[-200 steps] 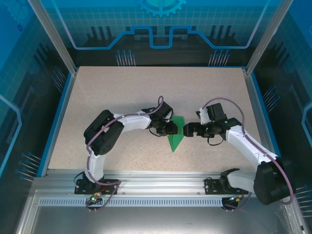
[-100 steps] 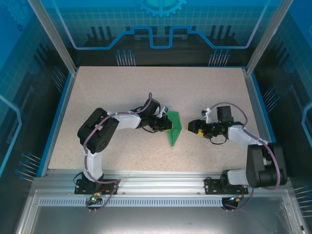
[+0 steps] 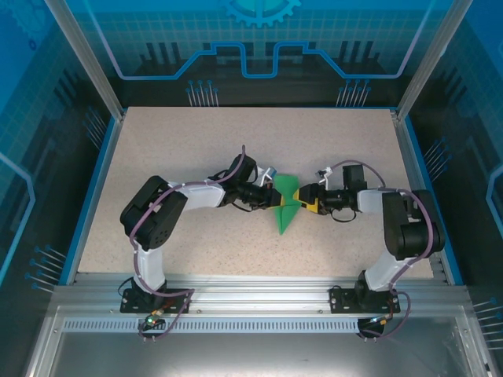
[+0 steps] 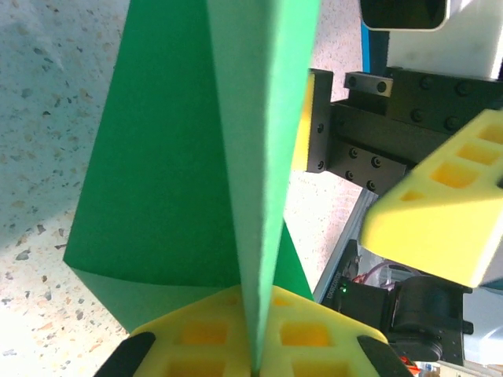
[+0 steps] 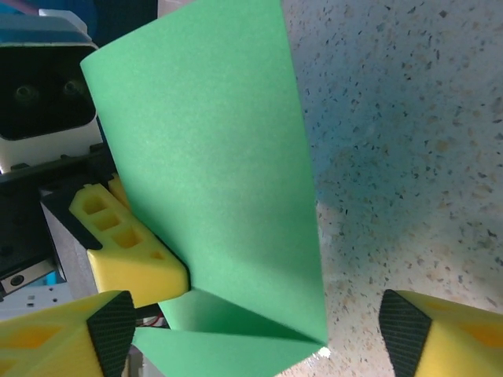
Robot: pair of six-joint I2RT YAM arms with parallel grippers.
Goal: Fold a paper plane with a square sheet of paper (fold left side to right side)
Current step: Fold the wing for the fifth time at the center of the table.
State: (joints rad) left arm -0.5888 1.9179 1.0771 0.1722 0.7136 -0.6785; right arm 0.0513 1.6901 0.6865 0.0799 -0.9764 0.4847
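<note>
Paper plane (image 3: pixel 287 206): green dart at mid-table (image 3: pixel 196 141), its left flap now raised on edge.
Left gripper (image 4: pixel 255 345): I have just pinched it tight on that flap.
Right gripper (image 3: pixel 306 199): back beside the paper, jaws spread, holding nothing.
Meaning: I judge the left-to-right fold has begun.

paper plane (image 3: pixel 286 209): 1 | tools: 2 – left tool (image 3: pixel 272 202), right tool (image 3: pixel 307 199) | table (image 3: pixel 196 149): 1
</note>
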